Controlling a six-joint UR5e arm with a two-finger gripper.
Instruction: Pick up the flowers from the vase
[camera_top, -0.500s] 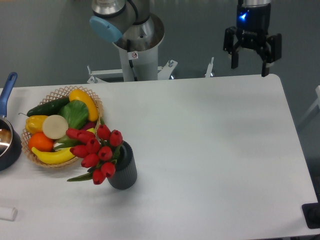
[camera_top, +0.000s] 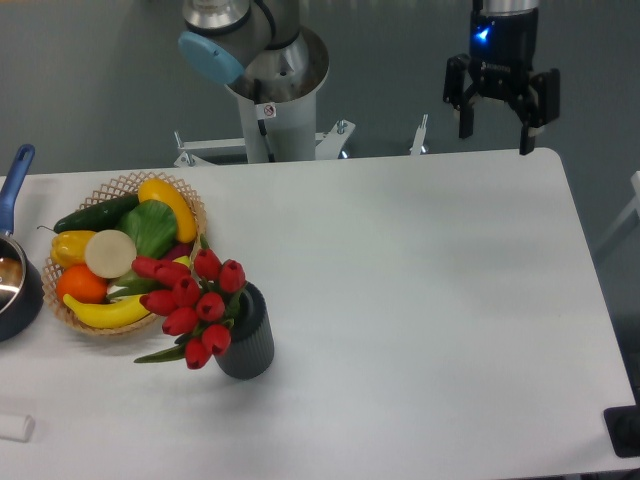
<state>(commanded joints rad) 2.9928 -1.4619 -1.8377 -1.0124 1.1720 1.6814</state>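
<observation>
Gripper (camera_top: 494, 138) hardly moved from half a second earlier, fingers apart and empty, well apart from the vase (camera_top: 246, 334); flowers (camera_top: 192, 298) unmoved, leaning from the vase mouth; approach judged barely begun.

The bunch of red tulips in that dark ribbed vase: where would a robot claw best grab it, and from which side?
Probably around the cluster of red tulip buds and green leaves, where it spills over the left rim of the dark grey ribbed vase. The stems are hidden inside, so only this part is reachable. Coming from above seems best, since the wicker fruit basket crowds the left. The open two-finger gripper is far off.
</observation>
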